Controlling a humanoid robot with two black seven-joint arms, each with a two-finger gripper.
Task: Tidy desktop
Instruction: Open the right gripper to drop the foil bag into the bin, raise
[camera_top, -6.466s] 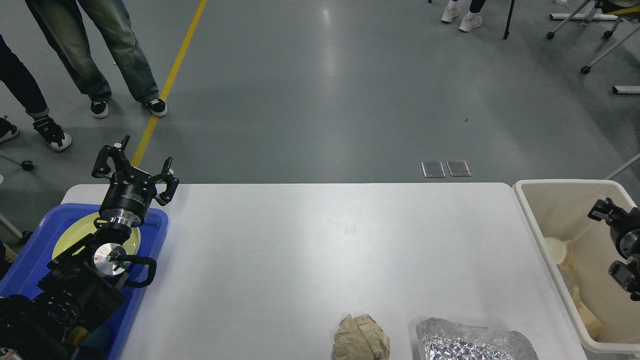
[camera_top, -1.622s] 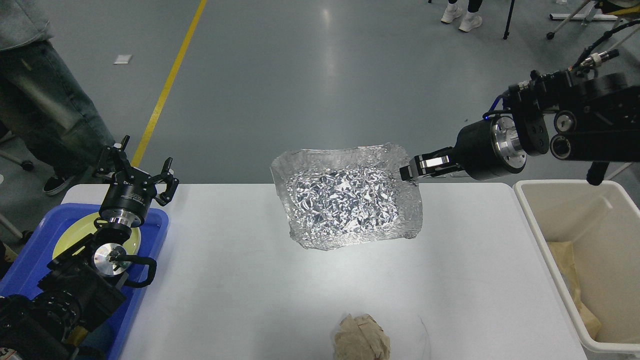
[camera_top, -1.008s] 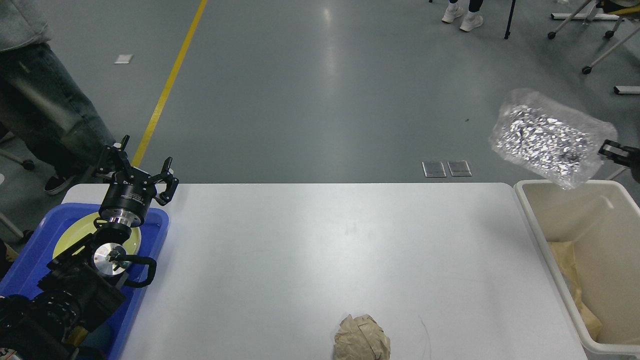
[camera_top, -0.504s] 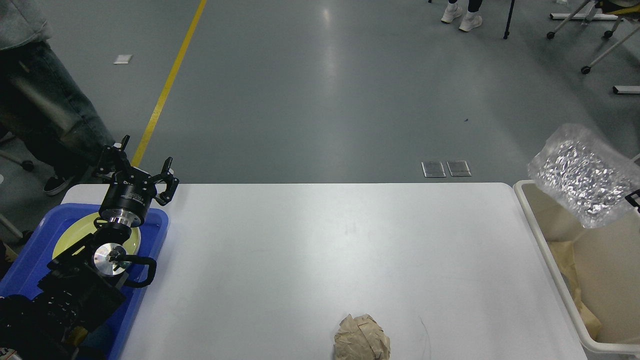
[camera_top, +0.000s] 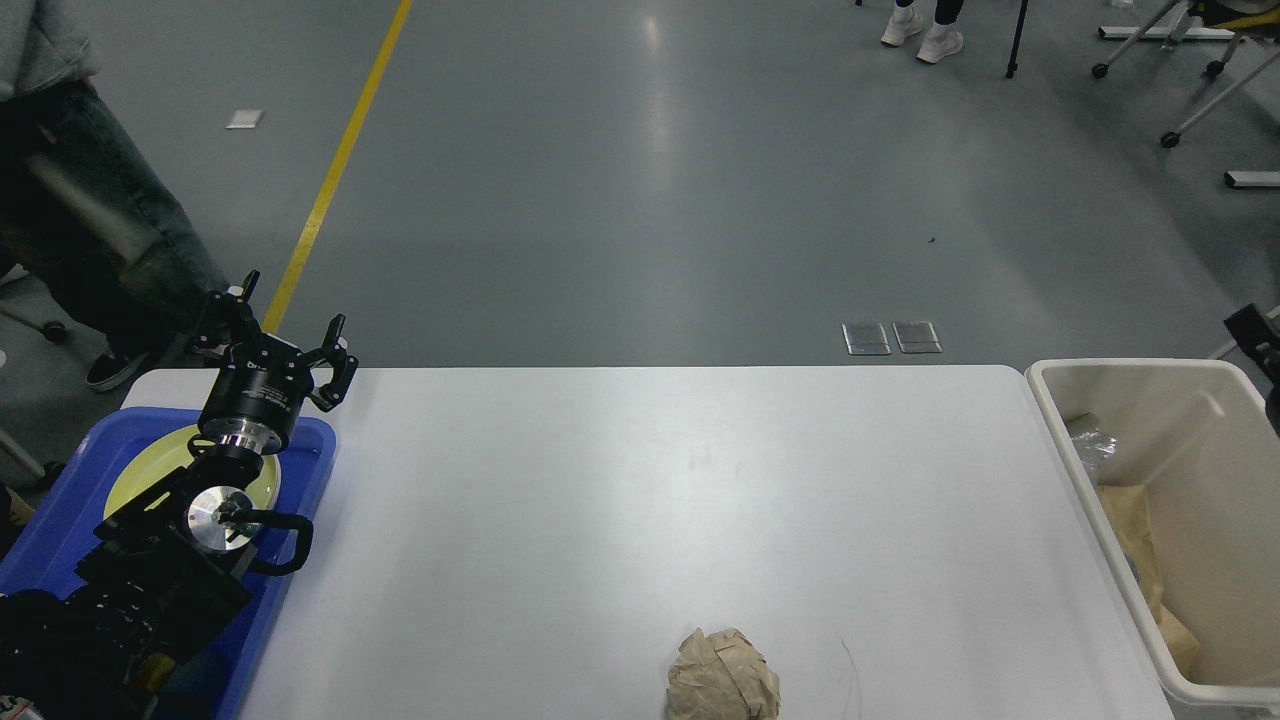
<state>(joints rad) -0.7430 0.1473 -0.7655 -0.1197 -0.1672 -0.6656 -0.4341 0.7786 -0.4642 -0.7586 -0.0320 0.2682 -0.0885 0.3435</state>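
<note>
A crumpled paper ball (camera_top: 723, 688) is seen at six o'clock on the counter (camera_top: 640, 480). The left claw (camera_top: 272, 335) is held released above the blue tray (camera_top: 60, 530); the right claw's (camera_top: 1255, 335) state cannot be told.

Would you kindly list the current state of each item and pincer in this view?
Left pincer: open, empty, above the blue tray.
Right pincer: mostly out of frame, state unclear.
Crumpled paper ball: lying on the desktop.
Beige bin: holds paper and foil.
Yellow plate: in tray.
</note>
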